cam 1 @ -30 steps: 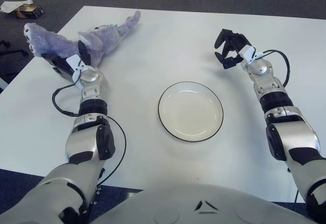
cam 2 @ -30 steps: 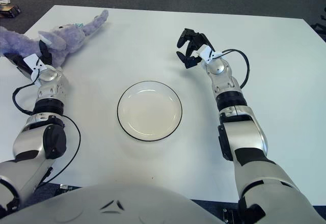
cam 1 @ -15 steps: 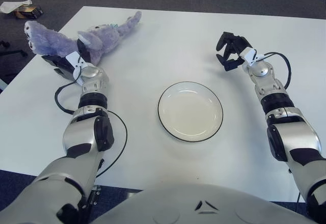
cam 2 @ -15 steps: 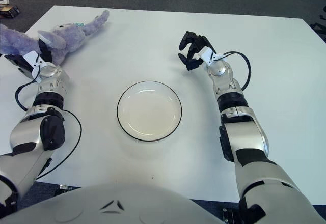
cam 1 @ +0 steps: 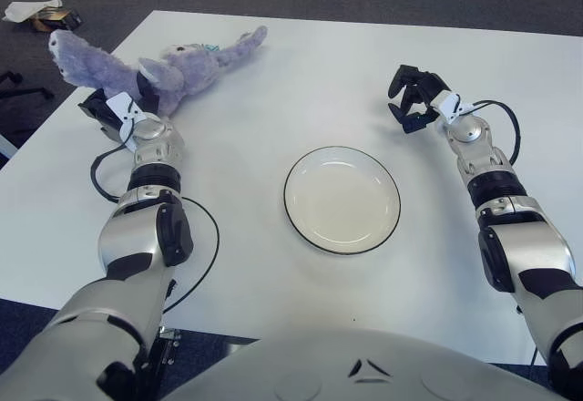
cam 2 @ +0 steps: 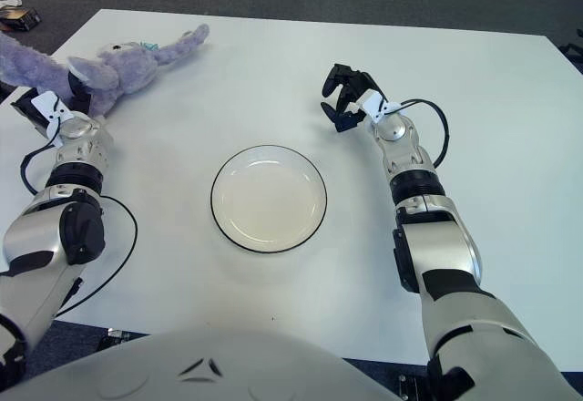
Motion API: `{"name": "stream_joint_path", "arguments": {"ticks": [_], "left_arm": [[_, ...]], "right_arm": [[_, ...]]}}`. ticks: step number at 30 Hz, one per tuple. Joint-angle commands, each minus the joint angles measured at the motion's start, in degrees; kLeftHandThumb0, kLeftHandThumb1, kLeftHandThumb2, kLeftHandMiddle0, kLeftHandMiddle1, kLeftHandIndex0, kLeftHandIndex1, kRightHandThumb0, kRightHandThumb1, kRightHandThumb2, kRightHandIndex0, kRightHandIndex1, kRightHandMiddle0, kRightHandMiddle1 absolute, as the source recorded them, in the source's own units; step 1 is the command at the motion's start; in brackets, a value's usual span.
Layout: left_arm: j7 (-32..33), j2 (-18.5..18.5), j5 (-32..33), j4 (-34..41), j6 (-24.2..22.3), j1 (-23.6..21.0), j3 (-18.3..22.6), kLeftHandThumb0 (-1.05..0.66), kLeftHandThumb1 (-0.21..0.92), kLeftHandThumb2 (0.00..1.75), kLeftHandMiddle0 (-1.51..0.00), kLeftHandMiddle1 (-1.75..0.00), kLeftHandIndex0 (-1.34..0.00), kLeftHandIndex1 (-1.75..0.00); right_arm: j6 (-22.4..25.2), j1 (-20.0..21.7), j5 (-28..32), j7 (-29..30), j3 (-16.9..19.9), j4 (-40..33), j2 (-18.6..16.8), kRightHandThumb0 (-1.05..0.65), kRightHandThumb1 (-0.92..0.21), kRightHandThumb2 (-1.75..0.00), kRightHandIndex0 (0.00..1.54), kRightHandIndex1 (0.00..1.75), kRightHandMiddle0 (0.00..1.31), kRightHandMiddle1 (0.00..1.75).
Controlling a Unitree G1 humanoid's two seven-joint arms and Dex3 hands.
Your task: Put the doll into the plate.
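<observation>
A purple plush doll (cam 1: 155, 66) lies stretched across the table's far left corner, one limb reaching toward the middle (cam 1: 239, 44). My left hand (cam 1: 102, 107) sits right against the doll's near side, its fingers tucked under the plush. A white plate (cam 1: 342, 200) with a dark rim stands in the table's middle, nothing in it. My right hand (cam 1: 412, 100) hovers over the table beyond the plate's right side, fingers curled and holding nothing.
The white table (cam 1: 301, 82) spreads out around the plate. Its left edge (cam 1: 55, 128) runs just beside my left hand. A small object (cam 1: 41, 15) lies on the dark floor beyond the far left corner.
My left hand has shifted left and farther back, and the doll has moved right, its limb sliding toward the right. My right hand has drifted slightly right.
</observation>
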State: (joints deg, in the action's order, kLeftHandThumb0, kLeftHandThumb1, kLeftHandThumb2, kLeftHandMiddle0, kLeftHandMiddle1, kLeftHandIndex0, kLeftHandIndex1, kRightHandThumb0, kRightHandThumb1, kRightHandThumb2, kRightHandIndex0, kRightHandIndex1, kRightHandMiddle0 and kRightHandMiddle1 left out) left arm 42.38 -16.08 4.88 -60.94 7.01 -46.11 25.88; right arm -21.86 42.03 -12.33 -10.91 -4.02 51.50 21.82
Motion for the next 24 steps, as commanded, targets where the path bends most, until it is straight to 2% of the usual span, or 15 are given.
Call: {"name": "stream_joint_path", "arguments": {"ticks": [1, 4, 7, 9, 13, 24], "left_arm": [[-0.94, -0.03, 1.56, -1.47, -0.88, -1.39, 0.40, -0.61, 0.52, 0.78, -0.32, -1.74, -0.18, -1.74], [-1.23, -0.12, 2.23, -1.84, -1.21, -1.61, 0.42, -0.56, 0.51, 0.81, -0.41, -1.75, -0.22, -1.75], [-2.36, -0.47, 2.99, -2.54, -1.41, -1.75, 0.54, -0.48, 0.52, 0.95, -0.51, -1.75, -0.35, -1.75], [-3.31, -0.73, 3.30, -3.07, -1.20, -1.74, 0.60, -0.45, 0.49, 1.05, -0.67, -1.75, -0.43, -1.75], [-4.79, -1.11, 2.78, -3.56, -1.35, -1.58, -0.30, -0.44, 0.45, 1.13, -0.81, -1.75, -0.49, -1.75], [-6.06, -1.42, 3.17, -4.97, -1.00, -1.88, -0.83, -0.45, 0.39, 1.22, -0.97, -1.75, -0.55, -1.75]], "right_arm": [[-1.09, -0.20, 0.55, -0.37, 0.40, 0.69, 0.88, -0.01, -0.29, -1.36, 0.63, 1.75, 0.39, 1.74], [-1.46, -0.23, 0.56, -0.61, 0.40, 0.91, 1.01, -0.01, -0.29, -1.36, 0.62, 1.75, 0.39, 1.75], [-1.62, -0.28, 0.54, -0.97, 0.40, 1.15, 1.21, -0.01, -0.29, -1.37, 0.63, 1.75, 0.40, 1.75], [-1.69, -0.32, 0.56, -1.16, 0.44, 1.30, 1.34, -0.01, -0.28, -1.37, 0.64, 1.75, 0.40, 1.75], [-2.19, -0.40, 0.61, -1.51, 0.49, 1.63, 1.57, -0.01, -0.27, -1.39, 0.65, 1.75, 0.40, 1.74], [-2.30, -0.34, 1.29, -2.74, 0.80, 2.19, 1.61, -0.01, -0.26, -1.39, 0.67, 1.75, 0.42, 1.73]]}}
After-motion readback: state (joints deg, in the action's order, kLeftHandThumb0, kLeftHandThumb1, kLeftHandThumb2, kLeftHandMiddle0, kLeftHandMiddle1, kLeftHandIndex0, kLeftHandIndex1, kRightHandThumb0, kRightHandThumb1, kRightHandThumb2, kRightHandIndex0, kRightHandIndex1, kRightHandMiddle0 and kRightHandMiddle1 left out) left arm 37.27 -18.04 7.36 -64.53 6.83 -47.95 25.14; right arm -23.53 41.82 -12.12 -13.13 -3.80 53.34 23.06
